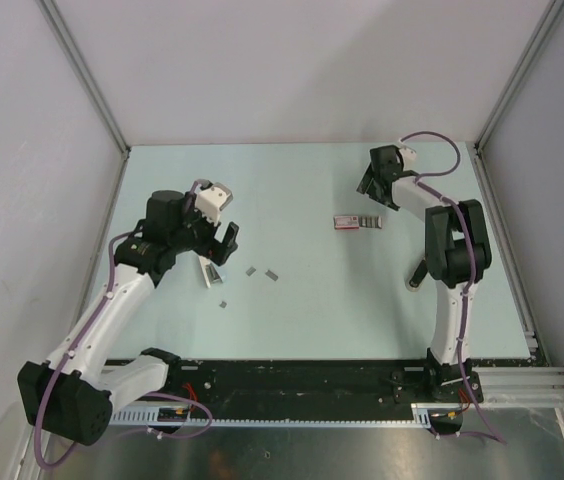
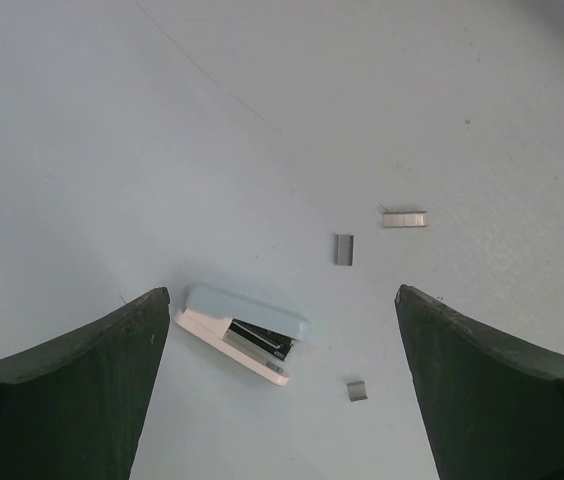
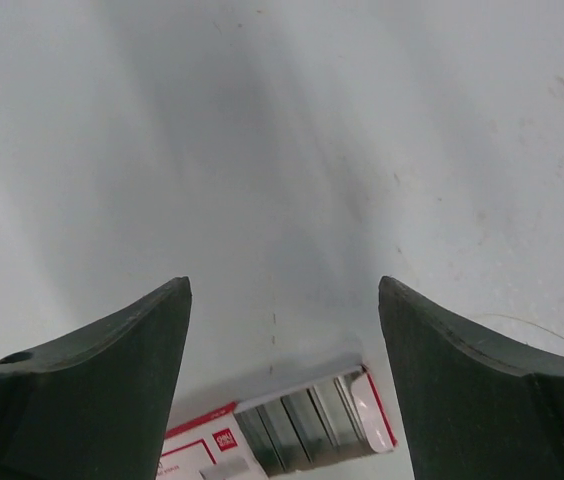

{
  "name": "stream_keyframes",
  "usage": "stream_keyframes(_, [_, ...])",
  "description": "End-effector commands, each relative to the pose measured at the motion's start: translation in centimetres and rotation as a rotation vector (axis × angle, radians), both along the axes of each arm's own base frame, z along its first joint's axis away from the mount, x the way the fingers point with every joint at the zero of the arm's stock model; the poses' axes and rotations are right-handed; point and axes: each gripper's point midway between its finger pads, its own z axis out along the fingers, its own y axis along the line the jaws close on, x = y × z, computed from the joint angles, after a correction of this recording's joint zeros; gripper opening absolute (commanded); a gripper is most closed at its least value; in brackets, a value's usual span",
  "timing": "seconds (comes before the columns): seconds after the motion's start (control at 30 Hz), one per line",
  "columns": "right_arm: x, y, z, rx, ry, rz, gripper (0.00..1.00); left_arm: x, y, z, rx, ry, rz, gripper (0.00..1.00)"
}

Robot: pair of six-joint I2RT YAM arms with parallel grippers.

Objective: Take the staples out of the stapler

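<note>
A small stapler [image 2: 244, 332] with a pale blue top and white base lies on the table, its top slightly raised; it also shows in the top view [image 1: 209, 271]. Three short strips of staples [image 2: 344, 249] lie loose to its right, seen in the top view too [image 1: 272, 272]. My left gripper [image 2: 282, 380] is open and empty, above the stapler, which lies near its left finger. My right gripper [image 3: 284, 370] is open and empty, above the far edge of an open red-and-white staple box [image 3: 292, 430].
The staple box [image 1: 356, 222] lies right of centre on the table, with rows of staples showing inside. White walls with metal posts close off the table at the left, back and right.
</note>
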Motion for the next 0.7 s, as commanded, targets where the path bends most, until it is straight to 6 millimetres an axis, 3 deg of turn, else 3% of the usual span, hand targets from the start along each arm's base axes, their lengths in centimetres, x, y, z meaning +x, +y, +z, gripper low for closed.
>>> stream_keyframes(0.0, [1.0,0.6,-0.4,0.003,0.026,0.028,0.78,0.4,0.5,0.5,0.008,-0.019,0.014,0.99])
stream_keyframes(0.17, [0.4,0.8,-1.8,0.007,0.070,0.035,0.72,0.4,0.8,0.6,0.012,-0.028,0.022,0.99])
stream_keyframes(0.67, [-4.7,1.0,-4.7,0.020,0.199,0.042,0.67,0.0,1.0,1.5,0.007,-0.057,0.030,0.99])
